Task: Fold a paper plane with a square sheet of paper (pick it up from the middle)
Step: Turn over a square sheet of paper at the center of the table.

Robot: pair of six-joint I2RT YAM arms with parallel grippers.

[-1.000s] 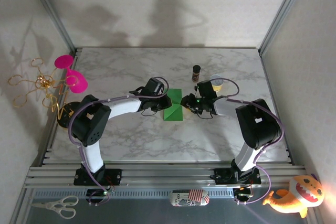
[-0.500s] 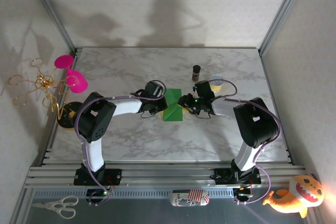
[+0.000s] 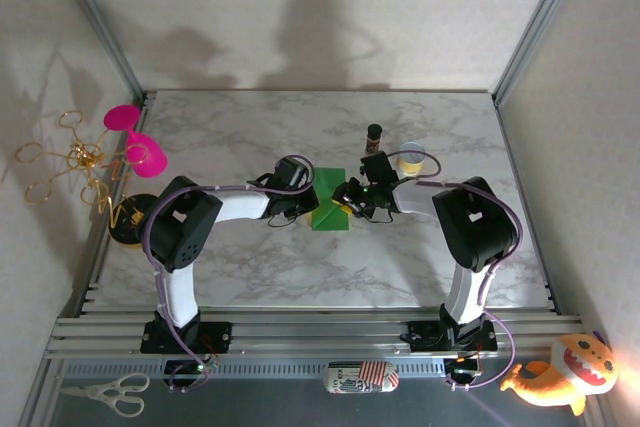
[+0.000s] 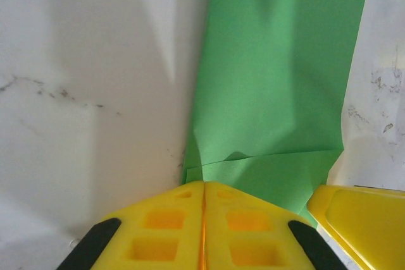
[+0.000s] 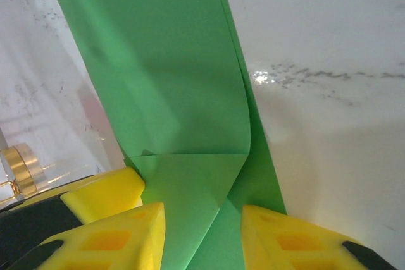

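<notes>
Over the last 1 second the left gripper [image 3: 302,190] has moved down from beside the top of the sheet of paper [image 3: 328,215] to its left edge, and its jaws have closed together. The right gripper [image 3: 348,199] has slid left onto the sheet, its elbow swinging inward. The sheet's right edge may have lifted slightly.

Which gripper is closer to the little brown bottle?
Right. The right gripper is at the right side of the green paper, close in front of the bottle. The left gripper is at the paper's left side, farther from it.
</notes>
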